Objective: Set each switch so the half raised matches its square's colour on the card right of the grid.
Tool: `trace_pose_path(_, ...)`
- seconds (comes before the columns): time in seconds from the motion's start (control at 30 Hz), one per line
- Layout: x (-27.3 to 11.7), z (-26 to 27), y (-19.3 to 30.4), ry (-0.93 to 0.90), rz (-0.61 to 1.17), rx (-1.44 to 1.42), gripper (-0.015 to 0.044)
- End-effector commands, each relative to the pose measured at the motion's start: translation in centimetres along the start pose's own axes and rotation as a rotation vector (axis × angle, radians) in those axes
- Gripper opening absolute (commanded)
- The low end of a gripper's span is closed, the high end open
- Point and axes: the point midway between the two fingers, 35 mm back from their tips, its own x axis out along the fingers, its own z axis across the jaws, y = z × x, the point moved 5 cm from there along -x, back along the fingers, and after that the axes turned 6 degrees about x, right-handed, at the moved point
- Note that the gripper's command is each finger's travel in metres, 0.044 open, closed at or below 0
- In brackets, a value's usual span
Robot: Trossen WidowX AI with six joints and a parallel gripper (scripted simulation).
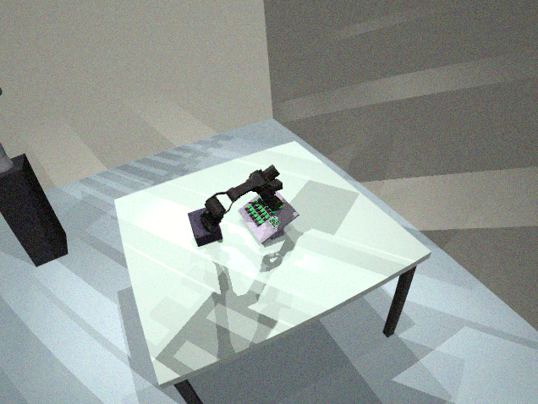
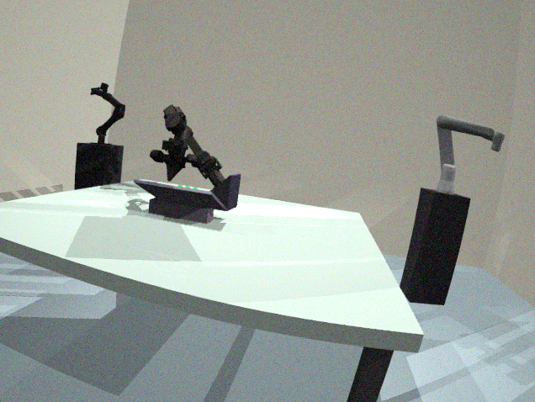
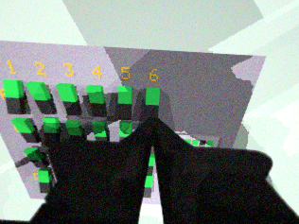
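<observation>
The tilted panel (image 1: 263, 236) (image 2: 181, 195) (image 3: 203, 84) bears a grid of green and dark grey rocker switches. My gripper (image 1: 278, 208) (image 2: 170, 179) (image 3: 153, 122) is shut and empty, pointing down close above the panel. In the wrist view its tips are at the near, dark half of the far-row switch (image 3: 152, 96) under number 6; contact cannot be told. The far-row switches under 1 to 5 show green far halves and dark near halves. My fingers hide much of the nearer rows. The small card (image 1: 273, 221) (image 3: 202, 142) is partly hidden behind the right finger.
The panel stands on a pale table (image 1: 348, 260) (image 2: 302, 241), in front of the arm's dark base (image 1: 204, 230). Two other arms on dark pedestals (image 2: 98, 166) (image 2: 436, 245) stand beyond the table. Shadows fall across the panel and table.
</observation>
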Motion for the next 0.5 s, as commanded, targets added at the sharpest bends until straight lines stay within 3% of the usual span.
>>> trace_pose_path(0.0,0.59,0.11,0.07,-0.003,0.001,-0.005,0.0000)
trace_pose_path(0.47,1.49,0.10,0.09,-0.003,0.000,-0.005,0.0000)
